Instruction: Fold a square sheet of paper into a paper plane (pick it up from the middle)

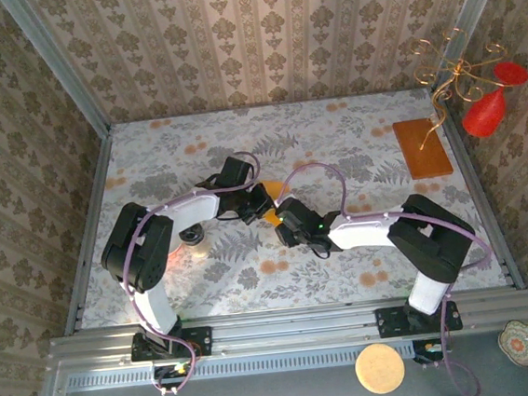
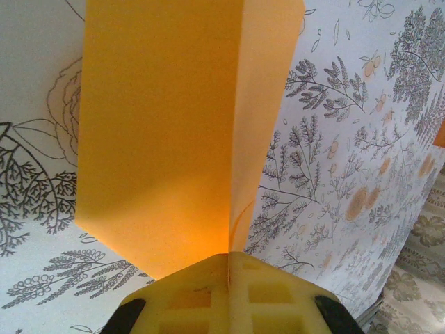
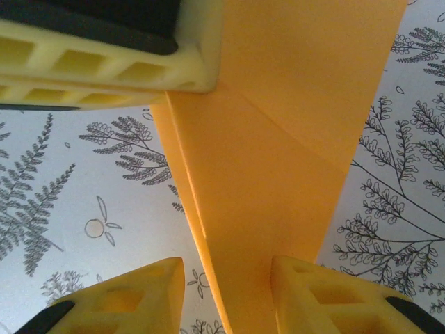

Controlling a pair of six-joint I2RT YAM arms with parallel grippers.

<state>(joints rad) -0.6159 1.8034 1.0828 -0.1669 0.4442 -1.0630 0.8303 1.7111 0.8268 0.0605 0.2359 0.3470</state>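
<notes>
The bright orange-yellow sheet of paper (image 1: 271, 195) is folded into layers and held above the middle of the floral table. In the left wrist view the paper (image 2: 160, 139) hangs as a broad flap with a crease, and my left gripper (image 2: 229, 259) is shut on its near edge. My right gripper (image 3: 226, 271) is open, its yellow fingers (image 3: 139, 292) standing on either side of the folded paper (image 3: 278, 174) without pinching it. A left finger (image 3: 104, 49) shows at the top of the right wrist view, pressed against the paper. Seen from above, the left gripper (image 1: 245, 195) and right gripper (image 1: 285, 219) meet at the paper.
A darker brown-orange board (image 1: 421, 148) lies at the table's right edge, below a wire ornament with red shapes (image 1: 485, 111). A round cork disc (image 1: 379, 367) and a small patterned dish (image 1: 521, 340) sit on the near shelf in front of the arm bases.
</notes>
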